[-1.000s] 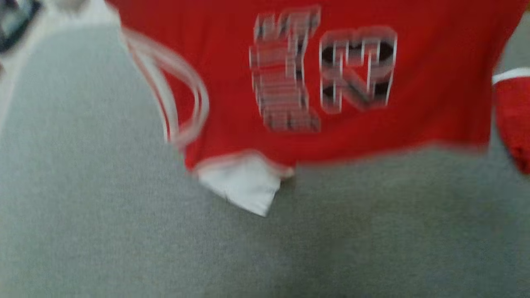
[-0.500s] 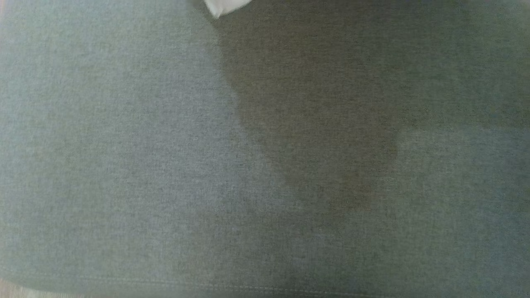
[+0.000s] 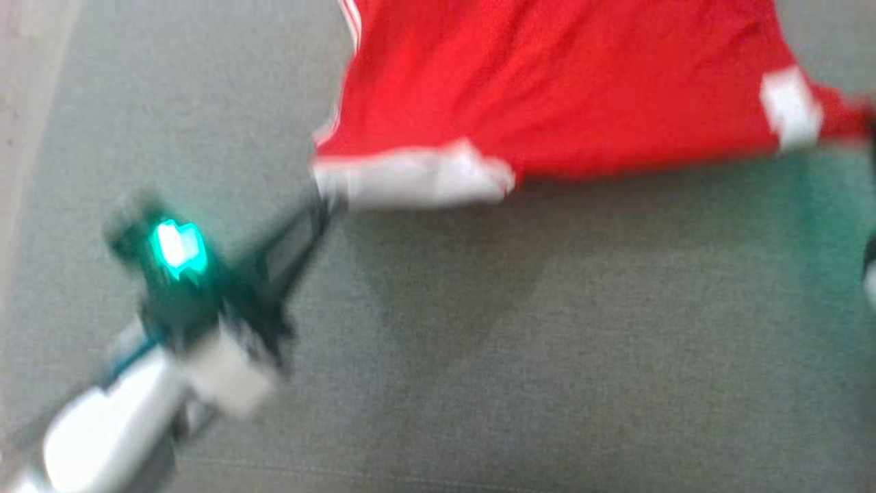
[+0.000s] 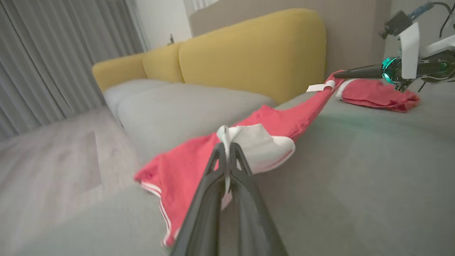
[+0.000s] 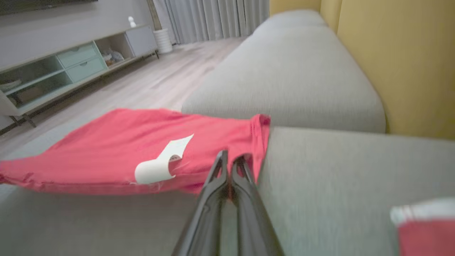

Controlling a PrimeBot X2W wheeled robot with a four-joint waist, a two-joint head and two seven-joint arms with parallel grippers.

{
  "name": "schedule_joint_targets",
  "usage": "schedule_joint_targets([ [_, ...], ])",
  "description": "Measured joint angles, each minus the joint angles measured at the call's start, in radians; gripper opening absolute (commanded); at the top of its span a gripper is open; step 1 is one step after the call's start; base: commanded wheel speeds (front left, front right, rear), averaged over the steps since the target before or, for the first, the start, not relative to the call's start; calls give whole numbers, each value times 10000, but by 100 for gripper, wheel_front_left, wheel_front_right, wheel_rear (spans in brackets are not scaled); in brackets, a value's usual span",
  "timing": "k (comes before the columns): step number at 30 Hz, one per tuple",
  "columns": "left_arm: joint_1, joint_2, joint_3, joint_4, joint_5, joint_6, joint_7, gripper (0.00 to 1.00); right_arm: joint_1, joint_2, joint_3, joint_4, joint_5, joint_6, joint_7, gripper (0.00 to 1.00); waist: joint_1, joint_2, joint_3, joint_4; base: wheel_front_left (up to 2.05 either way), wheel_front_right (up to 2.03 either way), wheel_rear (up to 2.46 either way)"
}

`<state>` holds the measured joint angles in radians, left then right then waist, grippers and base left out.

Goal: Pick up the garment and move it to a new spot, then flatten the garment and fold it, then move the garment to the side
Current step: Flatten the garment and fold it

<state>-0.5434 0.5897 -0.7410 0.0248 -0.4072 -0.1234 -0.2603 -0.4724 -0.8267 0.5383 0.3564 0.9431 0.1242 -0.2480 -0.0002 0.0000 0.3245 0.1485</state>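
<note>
Stretched across a grey fabric sofa seat point(image 3: 547, 356), the red garment with white trim point(image 3: 561, 89); left gripper point(image 4: 226, 146) pinches its white corner; right gripper point(image 5: 230, 158) clamps its red hem

A grey sofa seat point(image 3: 479, 356) carries the red garment point(image 3: 561, 89), spread over its far part, with the near hem pulled taut just above the fabric. A small red bundle point(image 4: 376, 96) lies on the seat at the right.
</note>
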Motion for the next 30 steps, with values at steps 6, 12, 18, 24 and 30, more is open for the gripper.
schedule_joint_targets([
  [6,3594,-38,-13,-244,-280,2,10,0,3835,608,-1605,-1043,-347,0,-2,0,-2,0,-903,-30,0,0,0],
  [12,4797,75,-81,-453,-255,-2,12,0,6394,1158,-2364,-1942,-506,0,0,0,-2,1,-1454,-5,0,0,0],
  [18,4522,184,132,-612,-261,-13,35,0,6631,1304,-3384,-2685,-675,0,343,0,1,0,-1432,-7,0,0,0],
  [24,2206,119,140,-203,-343,-15,35,0,5480,1536,-3576,-2748,-1108,0,1214,0,3,0,-876,-42,0,0,0],
  [30,-865,-12,-1114,999,-464,-90,33,0,3391,1532,-3417,-2499,-1438,0,1990,0,4,0,22,-94,0,0,0],
])
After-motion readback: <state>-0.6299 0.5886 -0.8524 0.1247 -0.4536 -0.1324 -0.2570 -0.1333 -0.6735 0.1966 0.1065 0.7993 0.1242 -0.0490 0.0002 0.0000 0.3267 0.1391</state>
